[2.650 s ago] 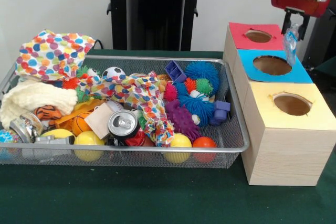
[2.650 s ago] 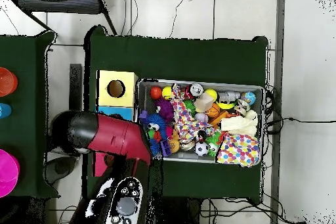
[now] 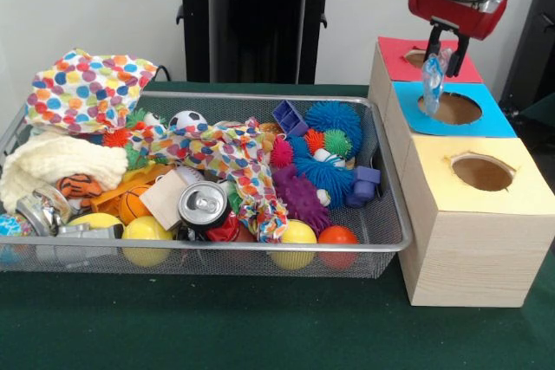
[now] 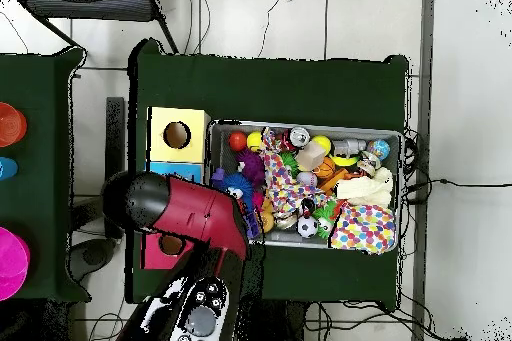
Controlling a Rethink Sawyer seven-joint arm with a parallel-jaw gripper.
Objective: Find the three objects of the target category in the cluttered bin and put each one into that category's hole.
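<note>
The silver wire-mesh bin [image 3: 260,98] is heaped with clutter and also shows in the overhead view [image 4: 305,125]. Right of it stand three wooden boxes. The farthest has a red top with the round hole [image 3: 416,57], which also shows in the overhead view [image 4: 172,245]. My gripper [image 3: 445,44] hangs above the red and blue tops, shut on a crumpled clear bluish plastic piece [image 3: 434,80]. The piece dangles just by the red hole's near side, over the seam to the blue top. In the overhead view the arm [image 4: 190,207] hides the gripper.
The blue-topped box's hole [image 3: 449,108] and the yellow-topped box's hole [image 3: 482,172] lie nearer the camera. The bin holds a drink can [image 3: 204,204], polka-dot cloths [image 3: 87,88], yellow balls [image 3: 295,236], spiky balls [image 3: 334,119] and a cream knit cloth [image 3: 56,162]. A side table holds coloured cups [image 4: 8,122].
</note>
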